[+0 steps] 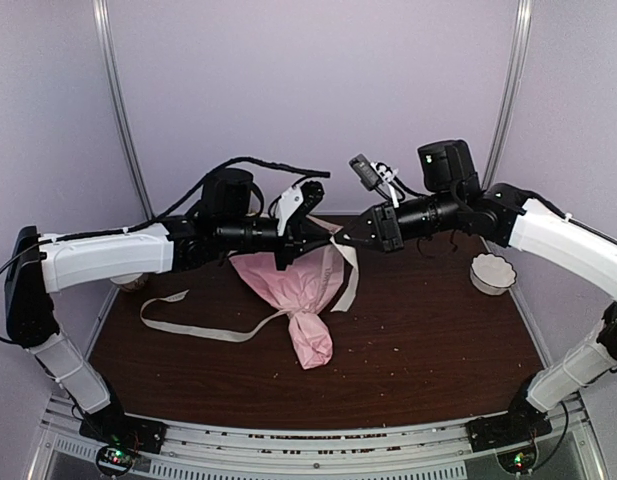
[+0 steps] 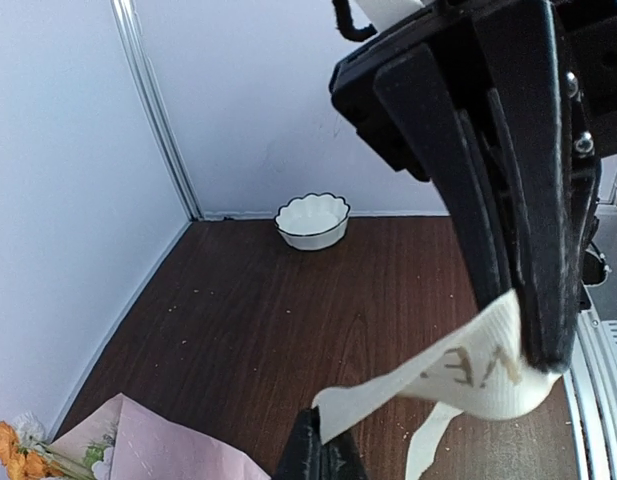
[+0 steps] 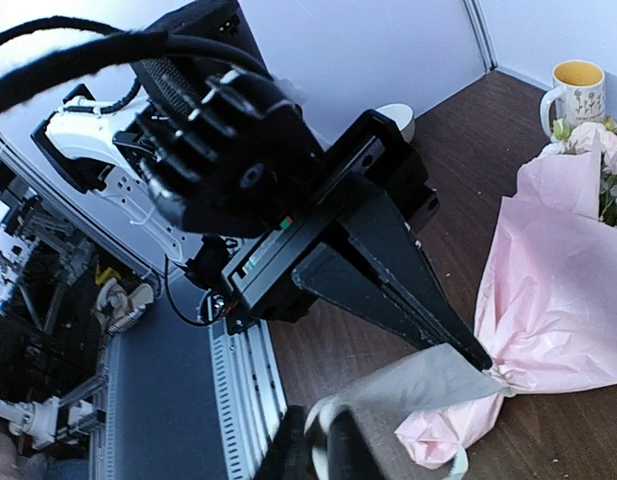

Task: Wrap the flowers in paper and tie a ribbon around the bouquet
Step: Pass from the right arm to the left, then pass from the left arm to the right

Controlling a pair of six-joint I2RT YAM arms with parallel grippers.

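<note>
In the top view, the bouquet [image 1: 300, 290] lies on the table [image 1: 428, 330] between the arms, narrow end toward the bases. The ribbon [image 1: 203, 328] meets its pinched neck. One tail trails off left, and the other rises to where the left gripper [image 1: 291, 240] and right gripper [image 1: 346, 236] come together above the wide end. Whether a knot has formed at the neck is too small to tell.

The left wrist view shows the left gripper [image 2: 540, 352] with its fingers pressed together on the ribbon [image 2: 468, 375], lettering visible. The strip sags across to the right gripper's tip [image 2: 323, 458].

In the right wrist view, the right gripper [image 3: 318, 452] is slightly open with the ribbon [image 3: 418, 385] at its fingertips, just beside the pink paper [image 3: 558, 290]. The flowers [image 3: 598, 140] show beyond it.

The ribbon looks light, limp and probably slick, so it is best gripped flat across its width, close to the neck. The paper seems thin and easily torn, so any pull should stay gentle.
</note>
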